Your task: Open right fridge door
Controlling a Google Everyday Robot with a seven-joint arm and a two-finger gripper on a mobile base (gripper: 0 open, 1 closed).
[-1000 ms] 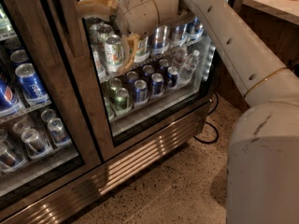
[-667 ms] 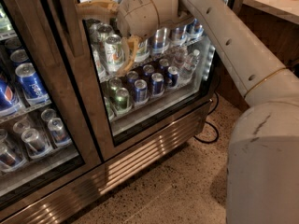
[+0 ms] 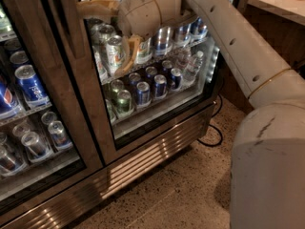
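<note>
The fridge (image 3: 143,162) fills the left and middle of the camera view, with a ribbed steel grille at its base. Its right fridge door (image 3: 91,113) looks shut, and cans on wire shelves show through the glass. My gripper (image 3: 102,35) hangs in front of the top of that glass, open. One tan finger (image 3: 95,6) points left toward the dark vertical handle (image 3: 70,18) at the door's left edge. The other finger (image 3: 129,54) points down over the cans. I cannot tell whether the upper finger touches the handle.
The left glass door (image 3: 28,87) shows blue Pepsi cans. My white arm (image 3: 228,37) crosses the right side and my body (image 3: 267,166) fills the lower right. A black cable (image 3: 215,136) lies on the speckled floor by the fridge's right corner. A counter (image 3: 276,4) stands at the top right.
</note>
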